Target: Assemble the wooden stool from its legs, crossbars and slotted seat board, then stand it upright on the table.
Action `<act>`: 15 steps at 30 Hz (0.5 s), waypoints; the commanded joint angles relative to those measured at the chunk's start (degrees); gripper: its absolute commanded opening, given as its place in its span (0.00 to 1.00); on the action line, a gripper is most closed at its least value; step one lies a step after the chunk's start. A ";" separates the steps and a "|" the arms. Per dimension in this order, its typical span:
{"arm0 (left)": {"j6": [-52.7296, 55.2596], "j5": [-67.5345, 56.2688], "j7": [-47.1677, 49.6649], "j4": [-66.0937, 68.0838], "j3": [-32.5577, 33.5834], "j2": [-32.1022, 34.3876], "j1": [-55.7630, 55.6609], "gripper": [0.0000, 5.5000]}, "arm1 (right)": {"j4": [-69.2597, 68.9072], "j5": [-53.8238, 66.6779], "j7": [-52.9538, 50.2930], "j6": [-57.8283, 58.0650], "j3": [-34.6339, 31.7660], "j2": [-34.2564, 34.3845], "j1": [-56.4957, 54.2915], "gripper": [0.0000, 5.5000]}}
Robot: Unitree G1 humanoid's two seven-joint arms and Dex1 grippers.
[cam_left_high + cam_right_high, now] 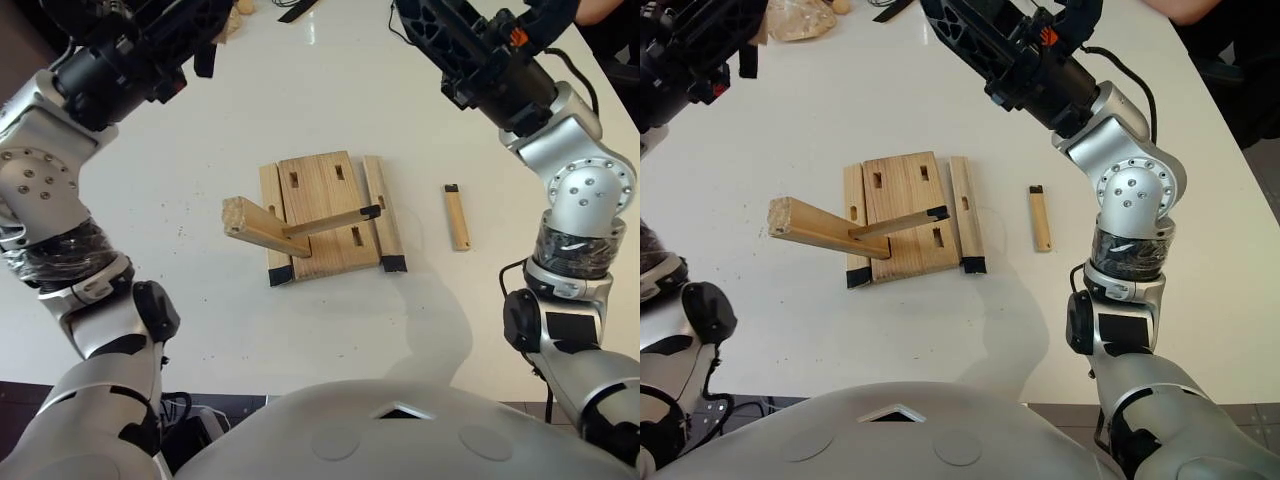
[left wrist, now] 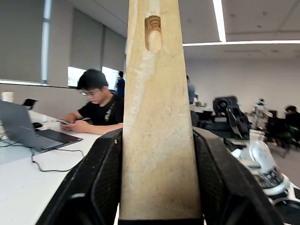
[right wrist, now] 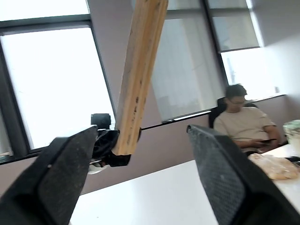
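With your left hand (image 2: 157, 140) clamped on a leg (image 2: 157, 93) and your right hand (image 3: 143, 132) open, square the leg over a free slot in the board (image 1: 320, 195) before pressing.

**Even light overhead, white glare at the windows**

The white tabletop (image 1: 300, 100) is brightly and evenly lit from above, with a faint sheen toward its far edge. The loose crossbar (image 1: 457, 217) and the seat board (image 1: 322, 215) throw only thin, soft shadows onto it. In the left wrist view, long ceiling light strips (image 2: 218, 18) glow overhead. The wooden leg (image 2: 157, 122) is lit pale, while the black left fingers (image 2: 96, 187) beside it stay dark. In the right wrist view, large windows (image 3: 47, 70) blaze white, leaving the right fingers (image 3: 51, 185) as dark, backlit shapes.
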 commanded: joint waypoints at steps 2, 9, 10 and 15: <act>-6.08 0.75 -15.79 -1.58 -9.04 5.93 1.29 0.36 | -2.39 6.61 0.67 5.87 1.42 -1.62 -4.36 0.66; -9.03 1.78 -20.34 -0.11 -14.66 7.13 1.13 0.36 | -2.13 6.84 3.70 7.84 3.29 -3.02 -5.92 0.66; -9.17 1.80 -20.52 -0.15 -15.01 7.20 1.38 0.36 | -2.56 6.60 4.17 7.83 3.56 -3.14 -5.85 0.66; -9.72 2.29 -20.83 -0.47 -16.64 7.64 2.60 0.36 | -3.80 5.66 5.49 7.39 4.16 -3.44 -5.31 0.66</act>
